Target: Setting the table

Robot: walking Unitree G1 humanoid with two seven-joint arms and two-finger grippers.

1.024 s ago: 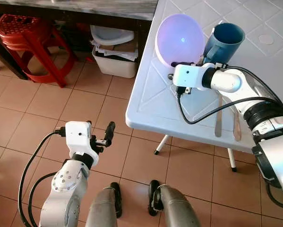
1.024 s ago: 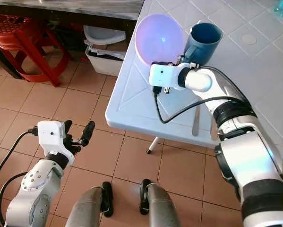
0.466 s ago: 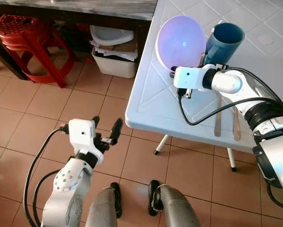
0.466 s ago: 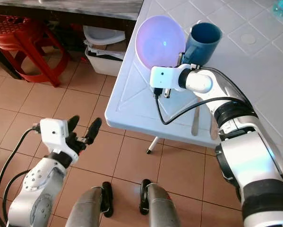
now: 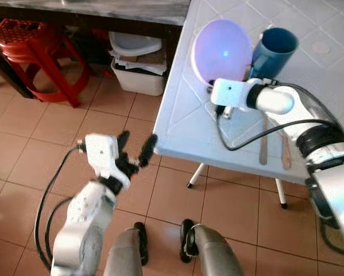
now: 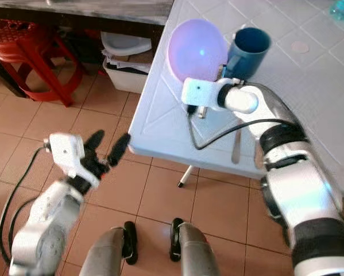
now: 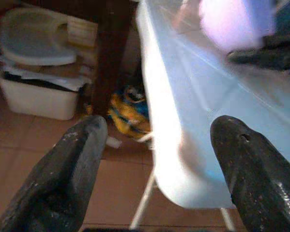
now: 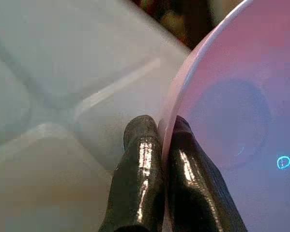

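Bowl [image 5: 221,50] is tilting on edge over the table [image 5: 183,123] beside the mug [image 5: 273,49], right gripper [image 8: 160,145] pinching its rim. Left gripper [image 5: 136,150] is hanging spread apart near the table corner. Thin rim grip risking slip, knocking mug.
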